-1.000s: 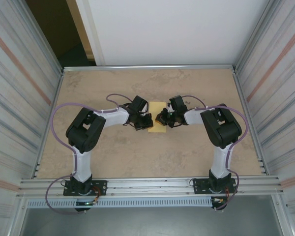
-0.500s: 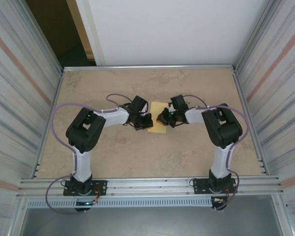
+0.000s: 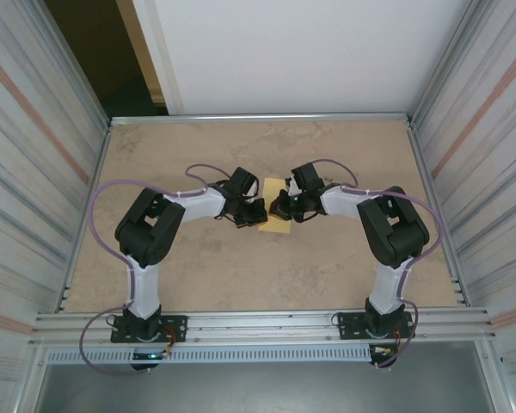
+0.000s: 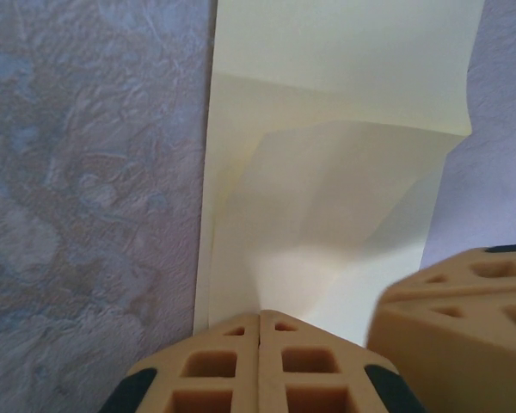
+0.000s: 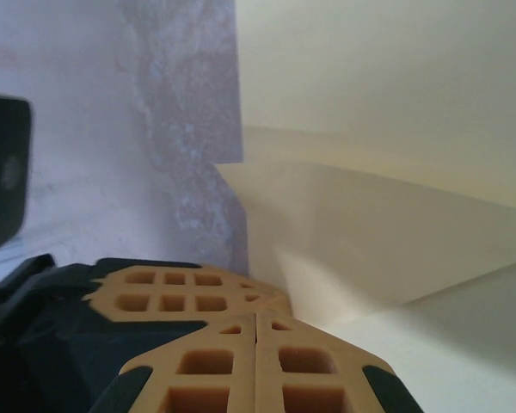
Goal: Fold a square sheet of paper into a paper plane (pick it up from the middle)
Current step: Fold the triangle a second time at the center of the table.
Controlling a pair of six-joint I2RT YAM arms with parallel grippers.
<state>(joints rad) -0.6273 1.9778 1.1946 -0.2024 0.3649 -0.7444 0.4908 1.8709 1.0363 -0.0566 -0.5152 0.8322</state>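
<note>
creased yellow paper (image 4: 344,172), left gripper (image 4: 260,314), right gripper (image 5: 256,317) pinching it

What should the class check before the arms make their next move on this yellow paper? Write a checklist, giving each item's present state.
1. Grip of left claw on the paper: shut on a raised fold, ok.
2. Grip of right claw: shut at the paper's lifted flap, ok.
3. Gap between the two claws: cannot tell.
4. Far part of paper flat on the table: ok.
5. Fold edges lined up: cannot tell.
6. Plane shape finished: not ok.
</note>
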